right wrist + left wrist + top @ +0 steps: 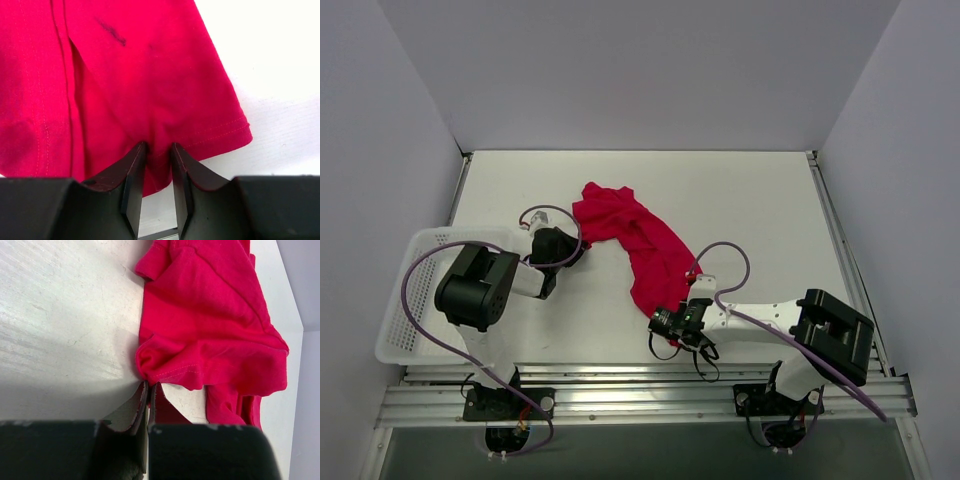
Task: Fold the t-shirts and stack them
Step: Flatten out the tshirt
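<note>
A plain bright red soft cloth short-sleeved t-shirt [638, 250] lies crumpled in a long curved band on the white tabletop [760, 210], to the right of the white plastic mesh basket [400, 310], which sits at the tabletop's left edge. The left end effector [148, 390], just right of the basket, has its two fingers pressed almost together on a rolled, stitched edge at the end of the shirt nearer the basket, with red cloth showing beside one finger. The right end effector [159, 150], well apart from the basket, is closed to a narrow gap filled with red fabric, pinching the shirt beside a hemmed corner at its farther end. A small dark mark [112, 32] shows on the cloth there.
</note>
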{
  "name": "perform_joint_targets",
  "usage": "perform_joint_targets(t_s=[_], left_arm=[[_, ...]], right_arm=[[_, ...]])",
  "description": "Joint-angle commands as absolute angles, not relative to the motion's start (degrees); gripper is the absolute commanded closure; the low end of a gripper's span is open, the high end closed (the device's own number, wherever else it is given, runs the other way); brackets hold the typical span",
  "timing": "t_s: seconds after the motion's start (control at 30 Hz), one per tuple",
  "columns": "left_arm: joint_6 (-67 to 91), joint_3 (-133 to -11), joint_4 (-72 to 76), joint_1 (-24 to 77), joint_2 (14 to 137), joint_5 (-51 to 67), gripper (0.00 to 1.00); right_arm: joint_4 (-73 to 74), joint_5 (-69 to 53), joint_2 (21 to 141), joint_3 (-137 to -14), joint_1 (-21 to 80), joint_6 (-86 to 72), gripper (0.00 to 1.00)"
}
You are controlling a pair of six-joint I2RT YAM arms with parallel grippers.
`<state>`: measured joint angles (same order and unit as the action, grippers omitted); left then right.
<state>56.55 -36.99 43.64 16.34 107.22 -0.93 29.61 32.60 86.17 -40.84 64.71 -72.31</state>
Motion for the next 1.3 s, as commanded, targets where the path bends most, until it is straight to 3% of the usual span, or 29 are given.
perform_joint_targets(t_s=[0.0, 0.3, 0.97, 1.07, 1.1, 1.27], left_arm=[[55.8, -36.1, 40.9, 15.9, 109.6, -0.8, 0.98], [56.0, -36.1, 41.7, 15.9, 110.7, -0.7, 0.98], [56.3, -37.3, 43.1, 16.0, 113.4, 0.0, 0.98], [56.4, -37.4, 43.1, 16.0, 113.4, 0.0, 0.98], [56.3, -37.4, 43.1, 16.0, 113.3, 0.0, 0.98], [55.9, -37.3, 42.5, 16.0, 112.2, -0.2, 0.98]], right_arm=[[34.1, 33.7, 86.3, -41.8, 65.3, -74.6, 0.76], [35.6, 34.7, 85.8, -43.0, 65.4, -74.4, 0.84], [38.6, 36.5, 84.6, -44.3, 65.9, -75.6, 0.82], [38.4, 36.6, 84.0, -43.9, 65.8, -75.6, 0.88], [38.3, 36.5, 83.8, -43.8, 65.9, -75.5, 1.00], [38.2, 37.0, 83.1, -43.2, 66.0, -75.7, 1.00]])
